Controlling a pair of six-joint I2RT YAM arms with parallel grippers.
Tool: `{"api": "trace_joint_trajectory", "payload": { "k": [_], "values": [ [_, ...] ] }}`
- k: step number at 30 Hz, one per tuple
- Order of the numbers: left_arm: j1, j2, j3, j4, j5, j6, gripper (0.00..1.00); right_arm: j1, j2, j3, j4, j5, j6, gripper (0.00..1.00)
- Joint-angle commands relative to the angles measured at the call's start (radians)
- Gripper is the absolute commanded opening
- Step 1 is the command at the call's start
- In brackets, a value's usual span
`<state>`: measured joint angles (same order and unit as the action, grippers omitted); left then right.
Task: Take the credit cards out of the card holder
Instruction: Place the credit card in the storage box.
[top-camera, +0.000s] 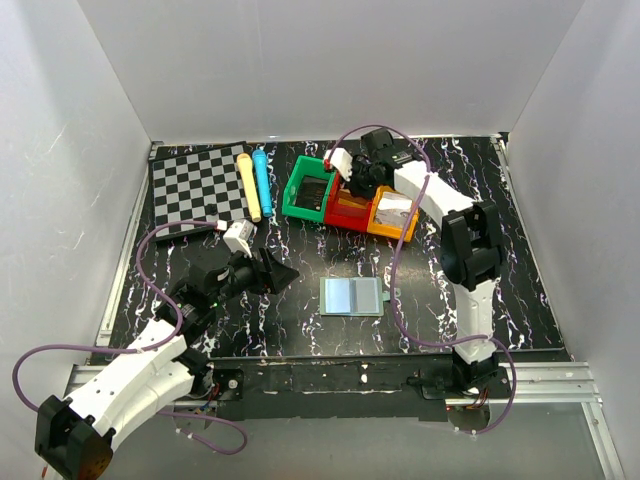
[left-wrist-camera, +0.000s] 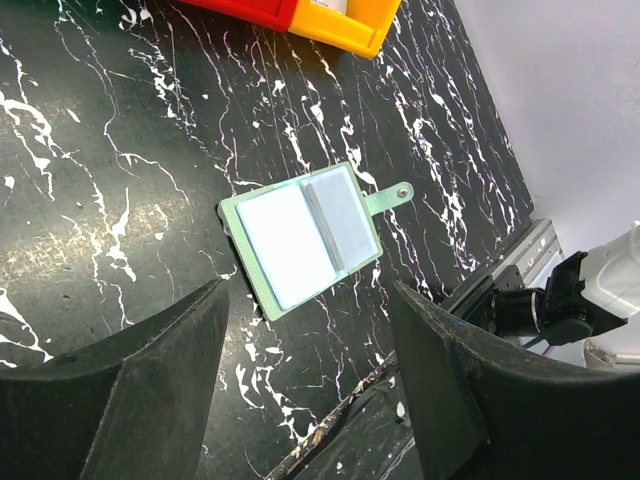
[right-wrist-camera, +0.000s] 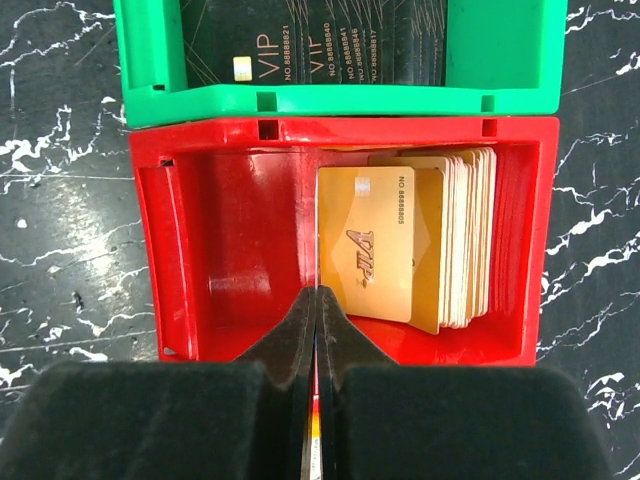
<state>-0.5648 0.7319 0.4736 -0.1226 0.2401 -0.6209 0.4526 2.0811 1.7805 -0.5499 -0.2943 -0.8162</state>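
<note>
The card holder (top-camera: 352, 296) lies open and flat on the black marbled table, two pale blue panels with teal edging and a small tab (left-wrist-camera: 400, 190). My left gripper (left-wrist-camera: 310, 292) hovers open just left of the card holder (left-wrist-camera: 300, 240), its jaws wide apart with nothing between them. My right gripper (right-wrist-camera: 316, 292) is over the red bin (right-wrist-camera: 340, 132), shut on a thin credit card (right-wrist-camera: 317, 440) seen edge-on between the fingers. Beside it in the bin stands a stack of gold credit cards (right-wrist-camera: 400, 240).
A green bin (right-wrist-camera: 340, 100) with black VIP cards (right-wrist-camera: 300, 50) adjoins the red one, and an orange bin (top-camera: 395, 215) sits on its other side. A checkerboard (top-camera: 195, 185), a yellow marker (top-camera: 248, 185) and a blue marker (top-camera: 263, 180) lie at the back left.
</note>
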Motion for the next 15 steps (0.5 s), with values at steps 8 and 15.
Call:
{"api": "trace_joint_trajectory", "payload": {
  "k": [8, 15],
  "values": [
    [0.003, -0.035, -0.029, -0.026, -0.035, -0.008, 0.64, 0.023, 0.074, 0.105, -0.018, 0.067, -0.046, 0.01],
    [0.003, -0.026, -0.024, -0.035, -0.035, -0.007, 0.64, 0.034, 0.111, 0.129, -0.039, 0.089, -0.051, 0.01]
  ]
}}
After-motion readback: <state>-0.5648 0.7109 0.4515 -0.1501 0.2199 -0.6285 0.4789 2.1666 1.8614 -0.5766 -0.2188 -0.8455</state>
